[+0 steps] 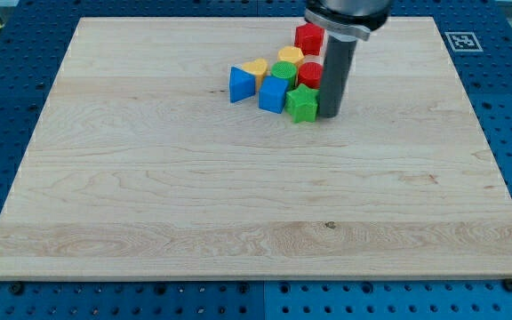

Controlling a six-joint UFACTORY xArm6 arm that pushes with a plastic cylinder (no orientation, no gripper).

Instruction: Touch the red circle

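The red circle [310, 74] sits in a tight cluster of blocks near the view's top centre, partly hidden behind the rod. My tip [330, 113] rests on the wooden board, right beside the green star [302, 104] and just below and right of the red circle, close to or touching it. Other cluster blocks: a red block [308, 38] at the top, a yellow block [291, 56], a green circle [284, 73], a yellow block [256, 68], a blue triangle-like block [241, 84] and a blue cube [273, 93].
The wooden board [194, 196] lies on a blue perforated table. A black and white marker tag [460, 40] sits at the board's top right corner. The arm's dark body [345, 13] hangs over the view's top.
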